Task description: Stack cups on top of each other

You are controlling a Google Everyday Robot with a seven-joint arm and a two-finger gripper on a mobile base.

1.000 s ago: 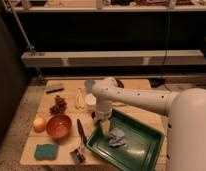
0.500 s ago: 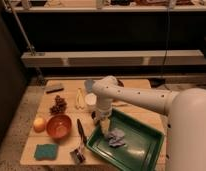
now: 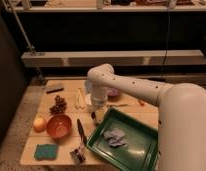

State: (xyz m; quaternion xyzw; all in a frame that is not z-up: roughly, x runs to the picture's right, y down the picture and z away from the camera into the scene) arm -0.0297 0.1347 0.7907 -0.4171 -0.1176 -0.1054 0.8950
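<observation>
A white cup (image 3: 87, 100) stands at mid-table, half hidden behind the arm's wrist. A pale blue-grey cloth lies in the green tray (image 3: 141, 155). A shiny dark steel cup (image 3: 78, 155) sits near the table's front edge. My gripper (image 3: 96, 117) hangs below the white wrist, just in front of the white cup and beside the tray's left corner. I see nothing clearly in it.
An orange-red bowl (image 3: 58, 126) sits front left with a yellow fruit (image 3: 39, 123) beside it. A purple bowl (image 3: 114, 92) shows behind the arm. A teal sponge (image 3: 45, 151), a black utensil (image 3: 80, 131), a banana (image 3: 78, 99) and a dark cluster (image 3: 58, 106) lie around.
The gripper has edged slightly up and to the left. The things on the table have not moved.
</observation>
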